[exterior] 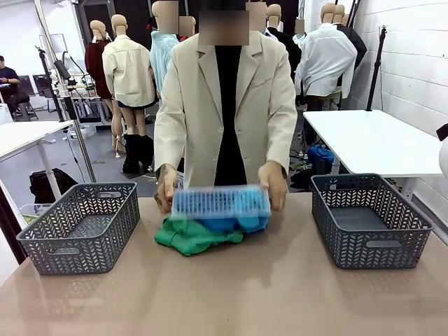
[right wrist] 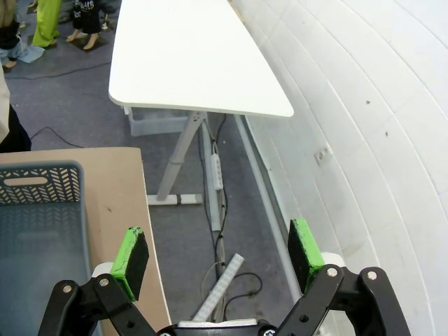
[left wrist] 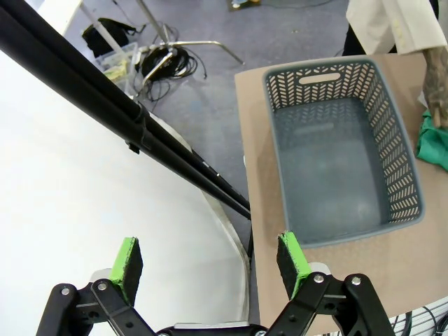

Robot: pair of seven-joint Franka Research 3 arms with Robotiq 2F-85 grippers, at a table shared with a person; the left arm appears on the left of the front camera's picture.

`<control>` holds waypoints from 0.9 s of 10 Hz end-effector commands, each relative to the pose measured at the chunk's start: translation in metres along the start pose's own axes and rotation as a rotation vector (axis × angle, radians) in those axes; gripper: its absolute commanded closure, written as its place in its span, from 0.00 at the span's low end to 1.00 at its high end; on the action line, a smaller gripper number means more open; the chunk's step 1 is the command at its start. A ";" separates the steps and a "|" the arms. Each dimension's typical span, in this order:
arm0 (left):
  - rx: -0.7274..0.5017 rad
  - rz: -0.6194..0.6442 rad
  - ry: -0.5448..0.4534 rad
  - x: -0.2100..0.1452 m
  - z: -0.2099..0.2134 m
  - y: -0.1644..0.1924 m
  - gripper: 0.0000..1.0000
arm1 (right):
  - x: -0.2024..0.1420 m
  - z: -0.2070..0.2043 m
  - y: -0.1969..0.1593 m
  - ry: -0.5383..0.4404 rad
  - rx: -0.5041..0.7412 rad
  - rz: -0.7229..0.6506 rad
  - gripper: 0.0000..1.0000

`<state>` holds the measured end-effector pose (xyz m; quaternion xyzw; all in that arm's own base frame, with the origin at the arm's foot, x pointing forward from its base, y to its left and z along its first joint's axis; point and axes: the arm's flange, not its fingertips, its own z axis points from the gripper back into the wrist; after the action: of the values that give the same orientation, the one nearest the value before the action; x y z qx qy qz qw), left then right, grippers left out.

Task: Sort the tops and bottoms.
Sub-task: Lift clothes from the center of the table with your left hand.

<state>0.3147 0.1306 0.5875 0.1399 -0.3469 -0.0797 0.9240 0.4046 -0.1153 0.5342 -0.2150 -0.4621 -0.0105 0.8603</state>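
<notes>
Lying heaped together, tops [exterior: 241, 224], bottoms [exterior: 187, 236] well apart from left end effector [left wrist: 210, 259], right end effector [right wrist: 218, 248]; both spread.

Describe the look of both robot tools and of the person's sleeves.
Left tool and right tool look alike: black linked fingers with silver pivot bolts, each tipped by a bright green pad. The person's sleeves are long and cream, part of a lapelled jacket over a black top.
</notes>
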 end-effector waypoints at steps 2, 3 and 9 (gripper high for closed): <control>0.022 0.012 -0.005 -0.001 -0.002 -0.001 0.00 | 0.000 0.000 0.001 0.009 0.000 0.009 0.00; 0.022 0.012 -0.005 -0.001 -0.002 -0.001 0.00 | 0.000 0.000 0.001 0.009 0.000 0.009 0.00; 0.022 0.012 -0.005 -0.001 -0.002 -0.001 0.00 | 0.000 0.000 0.001 0.009 0.000 0.009 0.00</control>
<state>0.3146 0.1306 0.5875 0.1399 -0.3469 -0.0797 0.9240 0.4046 -0.1153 0.5342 -0.2150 -0.4621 -0.0105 0.8603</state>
